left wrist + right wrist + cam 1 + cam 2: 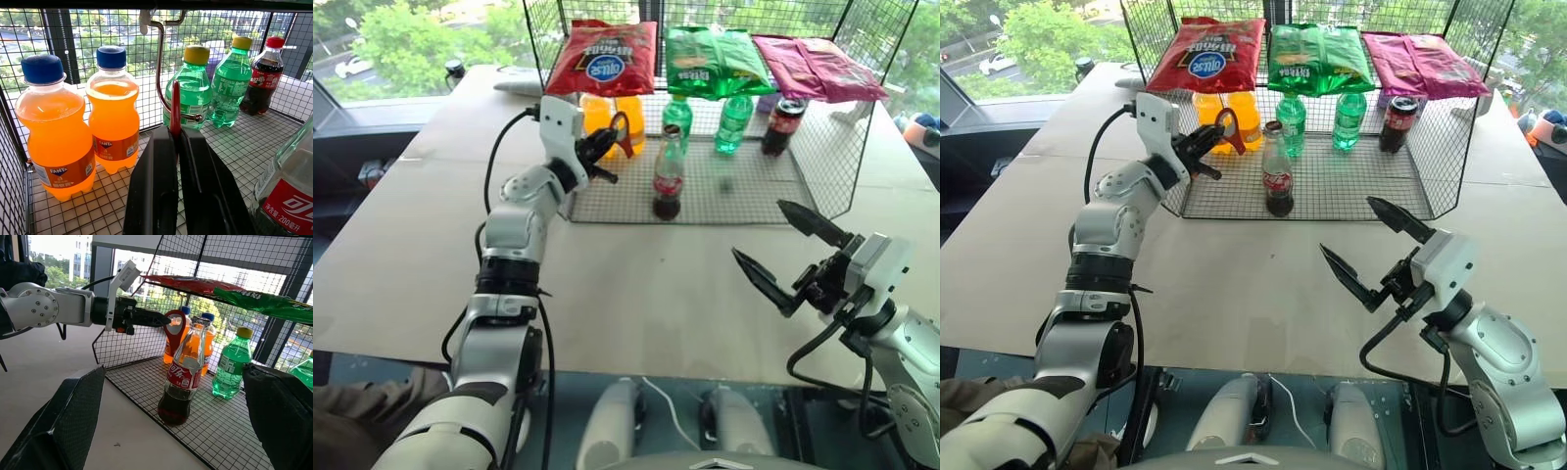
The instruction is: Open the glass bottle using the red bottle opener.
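The glass bottle (pixel 668 176), slim with dark liquid, a red label and a crown cap, stands upright near the front edge of the wire rack's floor (pixel 744 191). To its left, at cap height, my left gripper (pixel 610 147) is shut on the red bottle opener (pixel 625 134). The opener's ring head sticks up past the fingertips. In the left wrist view the red bottle opener (pixel 175 110) shows edge-on between the closed fingers (pixel 154 181), beside a metal hook (pixel 159 63). My right gripper (pixel 759 228) hangs open over the table, in front and to the right of the bottle, holding nothing.
Two orange soda bottles (pixel 112 107) stand just behind the opener. Green bottles (pixel 734 122) and a dark plastic cola bottle (pixel 781 125) stand further back. Snack bags (pixel 605 57) lie on the rack's top. Wire walls (pixel 847 147) close the rack's sides.
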